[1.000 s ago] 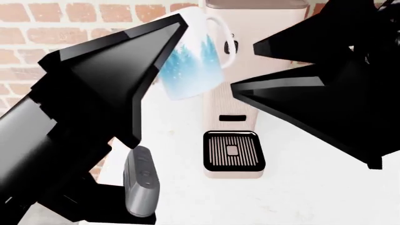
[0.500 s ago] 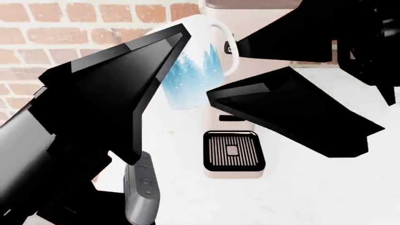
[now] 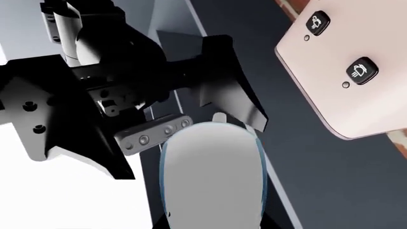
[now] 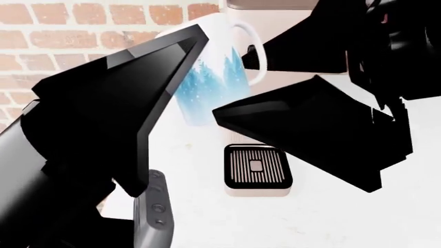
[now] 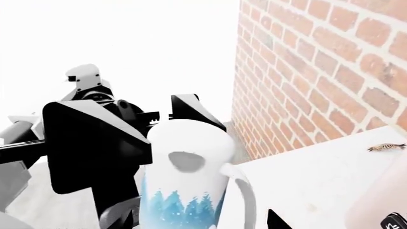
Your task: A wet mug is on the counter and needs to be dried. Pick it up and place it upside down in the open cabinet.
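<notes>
Left pincer [image 4: 180, 67] grips the mug [image 4: 210, 77] aloft before the brick wall [image 4: 82, 31], its long axis near upright, handle facing the open right pincer [image 4: 231, 85] just beside, coffee machine [image 4: 256, 170] below.

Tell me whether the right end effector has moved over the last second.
Yes. In the head view the right end effector has shifted left across the coffee machine, closing in on the mug held by the left end effector.

I see the mug [image 4: 214, 82] between my left gripper [image 4: 148, 88] and right gripper [image 4: 248, 85], above the counter [image 4: 331, 217], with the coffee machine [image 4: 258, 170] behind.
</notes>
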`<state>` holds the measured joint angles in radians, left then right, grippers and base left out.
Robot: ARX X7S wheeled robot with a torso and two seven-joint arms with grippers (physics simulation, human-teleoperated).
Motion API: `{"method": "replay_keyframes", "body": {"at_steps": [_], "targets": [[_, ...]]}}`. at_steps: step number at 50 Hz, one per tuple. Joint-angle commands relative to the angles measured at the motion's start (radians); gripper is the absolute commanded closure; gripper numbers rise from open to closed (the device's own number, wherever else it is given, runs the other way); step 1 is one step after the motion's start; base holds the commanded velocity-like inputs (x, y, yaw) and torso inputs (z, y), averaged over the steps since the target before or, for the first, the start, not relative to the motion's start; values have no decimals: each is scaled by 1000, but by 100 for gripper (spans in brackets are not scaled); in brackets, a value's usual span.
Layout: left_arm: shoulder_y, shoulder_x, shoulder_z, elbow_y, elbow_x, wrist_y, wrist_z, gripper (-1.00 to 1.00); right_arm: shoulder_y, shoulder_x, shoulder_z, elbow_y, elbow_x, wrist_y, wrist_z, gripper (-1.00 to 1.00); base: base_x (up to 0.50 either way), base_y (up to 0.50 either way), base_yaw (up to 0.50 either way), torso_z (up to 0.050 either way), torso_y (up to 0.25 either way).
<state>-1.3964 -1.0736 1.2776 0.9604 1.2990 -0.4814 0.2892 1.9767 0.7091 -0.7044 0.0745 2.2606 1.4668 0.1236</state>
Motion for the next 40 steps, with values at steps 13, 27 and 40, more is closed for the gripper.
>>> {"method": "replay_keyframes", "body": {"at_steps": [13,27,40], "targets": [[1,22,-20,33,7,-2,17,100,-35,-18,1,-22,-38,-25,-43,-100,0,0,0,0,0],[22,40,-19,46,29,0,19,100,-75,-19,10,-78,-17,-65,-55,100,0,0,0,0,0],[50,40,-21,50,55,-6,11,100,-81,-7,16,-103,-15,-87,-53,100,0,0,0,0,0]]}}
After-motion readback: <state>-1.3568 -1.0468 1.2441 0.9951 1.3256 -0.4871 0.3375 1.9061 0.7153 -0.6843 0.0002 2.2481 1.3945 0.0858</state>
